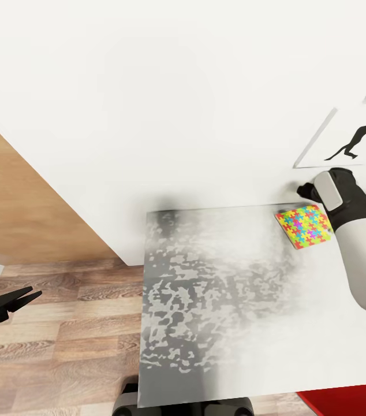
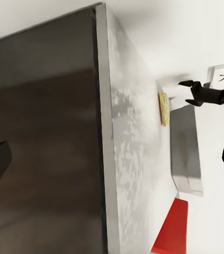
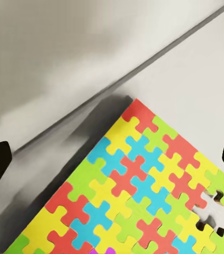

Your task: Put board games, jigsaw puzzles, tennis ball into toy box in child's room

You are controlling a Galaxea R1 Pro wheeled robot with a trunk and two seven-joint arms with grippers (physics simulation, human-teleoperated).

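One jigsaw puzzle (image 1: 303, 226), seemingly tabletop.

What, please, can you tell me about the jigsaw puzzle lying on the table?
The puzzle is a small flat square of interlocking red, yellow, green, blue and magenta pieces. It lies flat, turned askew, at the far edge of the grey table by the white wall. In the right wrist view a few pieces are missing along one edge. The right gripper hovers just beyond it, jaws apart; nothing visibly touches it but the table.
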